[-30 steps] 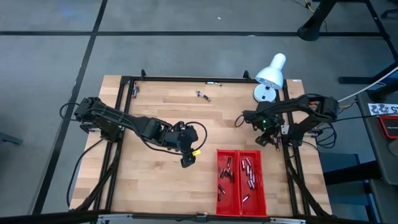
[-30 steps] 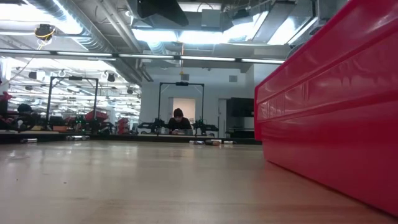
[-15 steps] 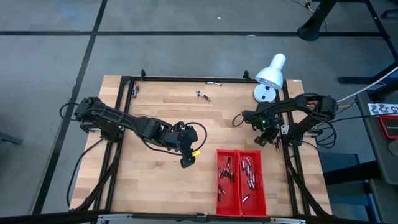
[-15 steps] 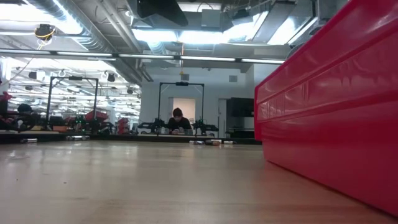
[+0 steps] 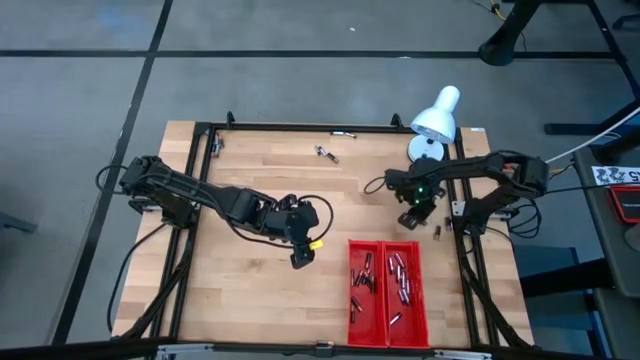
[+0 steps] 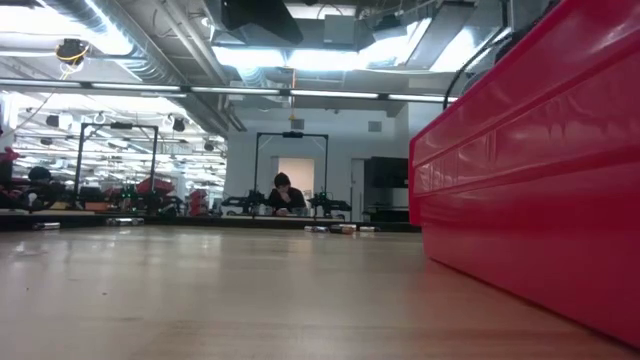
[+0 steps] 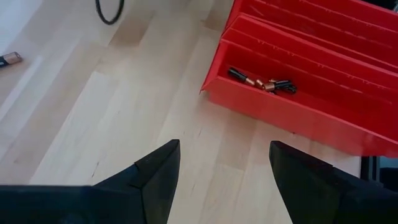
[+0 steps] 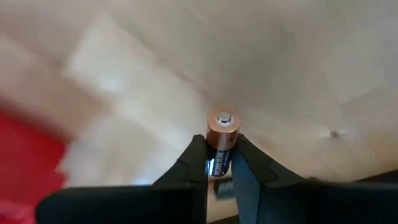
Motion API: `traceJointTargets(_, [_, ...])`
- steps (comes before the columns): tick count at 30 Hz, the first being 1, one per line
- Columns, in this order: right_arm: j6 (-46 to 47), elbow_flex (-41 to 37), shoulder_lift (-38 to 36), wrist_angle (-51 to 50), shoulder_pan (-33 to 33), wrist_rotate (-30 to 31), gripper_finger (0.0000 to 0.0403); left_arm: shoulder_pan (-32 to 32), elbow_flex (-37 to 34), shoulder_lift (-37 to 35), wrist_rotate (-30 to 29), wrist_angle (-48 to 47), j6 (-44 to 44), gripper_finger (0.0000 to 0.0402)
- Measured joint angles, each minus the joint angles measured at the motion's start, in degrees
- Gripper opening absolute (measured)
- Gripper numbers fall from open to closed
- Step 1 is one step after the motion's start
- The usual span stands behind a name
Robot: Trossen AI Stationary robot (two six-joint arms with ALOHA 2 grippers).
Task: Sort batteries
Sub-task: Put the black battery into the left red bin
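A red two-compartment tray [image 5: 387,325] at the table's near right holds several batteries [image 5: 400,275]; the left wrist view shows a few of them [image 7: 264,83] in it. Loose batteries lie on the wood at the far edge [image 5: 325,153] and near the right frame [image 5: 437,232]. My right gripper [image 5: 410,218], just beyond the tray's far end, is shut on a copper-topped battery [image 8: 222,124]. My left gripper [image 5: 300,258] hangs open over bare wood left of the tray, its fingers [image 7: 158,174] wide apart and holding nothing. My right gripper pinches the battery's dark body [image 8: 219,163] between its two fingers, which come steeply from above. The battery lies along the fingers, and its copper end [image 8: 224,119] points up toward the wrist camera. It appears lifted off the table.
A white desk lamp [image 5: 437,115] stands at the table's far right corner. A black frame [image 5: 300,127] borders the table. The tray's tall red wall [image 6: 530,200] fills the right of the low view. Several batteries lie on the wood beyond my left gripper.
My right gripper has moved toward the table's left edge, away from the right frame. One battery stays on the wood where the gripper was.
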Motion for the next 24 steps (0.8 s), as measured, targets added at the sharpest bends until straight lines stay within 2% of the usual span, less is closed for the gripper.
traceJointTargets(7, [0.17, 7.57, -7.82, -1.9, 2.38, -1.6, 0.004, 0.33, 0.0, 0.0, 0.0, 0.01, 0.17, 0.0237])
traceJointTargets(15, [2.6, 21.25, -14.35, -5.3, 9.59, -1.46, 0.004, 0.81, 0.0, 0.0, 0.0, 0.09, 0.17, 0.0237])
traceJointTargets(19, [8.11, 25.33, -16.27, -4.53, 16.88, -0.71, 0.004, 0.81, 0.0, 0.0, -0.02, 0.09, -0.3, 0.0237])
traceJointTargets(24, [15.76, 25.54, -16.35, 0.65, 30.74, 3.96, 0.004, 0.7, 0.0, 0.0, 0.0, 0.09, -0.74, 0.0237])
